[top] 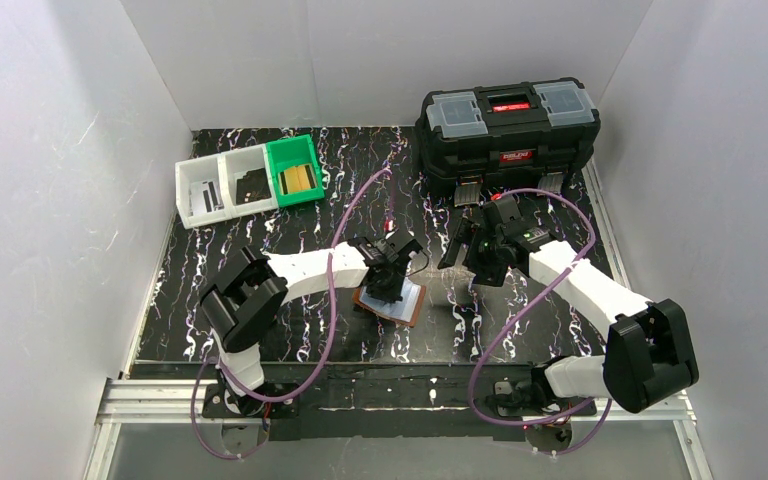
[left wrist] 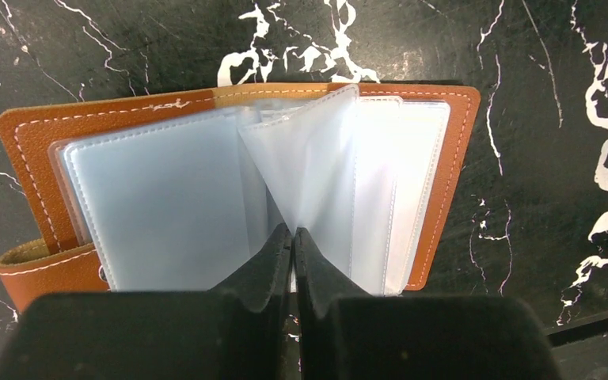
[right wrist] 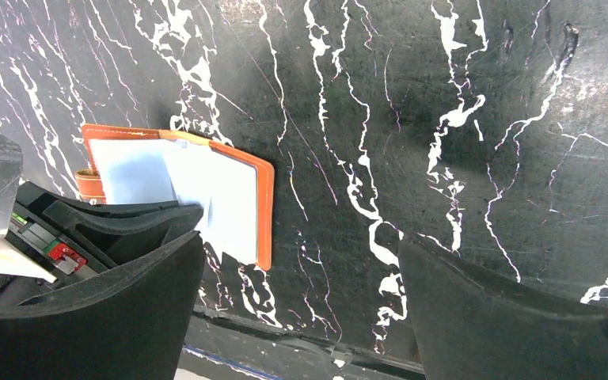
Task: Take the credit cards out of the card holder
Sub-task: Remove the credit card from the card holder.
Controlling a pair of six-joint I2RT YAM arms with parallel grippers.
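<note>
Left gripper [top: 390,278] down on open card holder [top: 407,303], midway along table [top: 210,262], toward near edge. Right gripper [top: 463,252] just beside it, toward right edge.

Left wrist: left gripper [left wrist: 294,234] pinched shut on lower edge of raised clear pocket; card holder [left wrist: 166,190] lies spread open.

Right wrist: right gripper [right wrist: 301,245] spread wide, holding nothing, above bare table; card holder [right wrist: 229,198] by its left finger.

Stitched tan leather card holder [left wrist: 32,134], glossy plastic pockets [left wrist: 166,198] (translucent, smooth)
</note>
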